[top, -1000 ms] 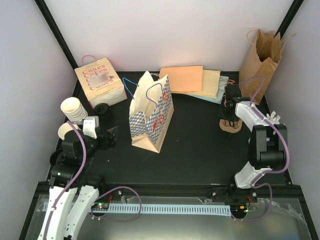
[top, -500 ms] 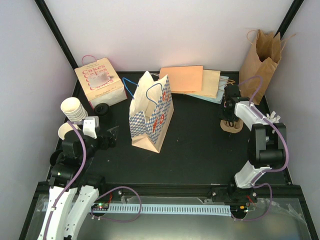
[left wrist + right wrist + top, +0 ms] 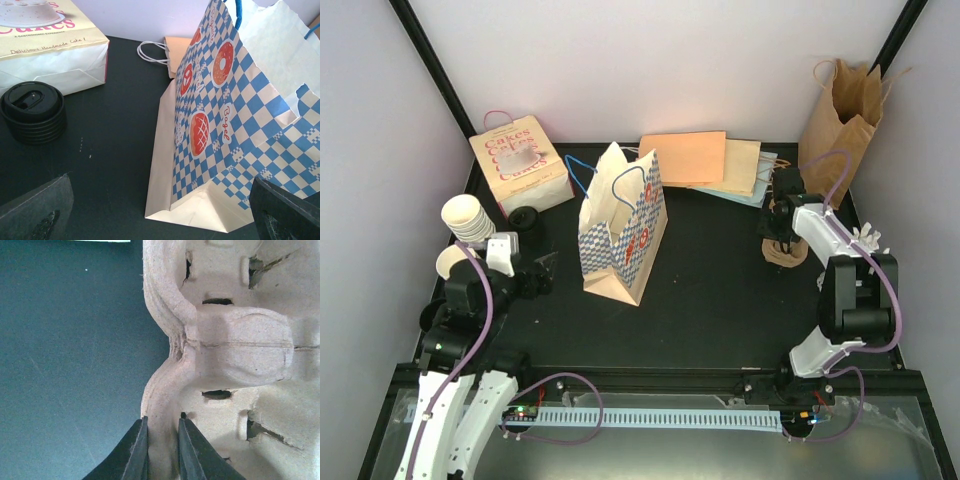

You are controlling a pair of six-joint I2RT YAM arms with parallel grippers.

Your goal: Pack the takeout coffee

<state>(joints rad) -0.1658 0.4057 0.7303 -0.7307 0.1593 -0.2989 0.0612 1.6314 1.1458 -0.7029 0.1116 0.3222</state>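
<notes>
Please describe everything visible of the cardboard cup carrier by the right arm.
The cup carrier looks like moulded beige pulp, rough and matte, with a raised rounded centre, small slits and a thick curved rim. The right gripper is shut on that rim, one finger each side. The carrier is over the black table, far right; whether lifted or resting, I cannot tell.

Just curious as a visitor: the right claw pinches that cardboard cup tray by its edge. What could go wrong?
The right gripper holds only the thin rim of the cup tray, which may slip, bend or tear when lifted. The checked paper bag stands on its own and could topple if bumped.
</notes>
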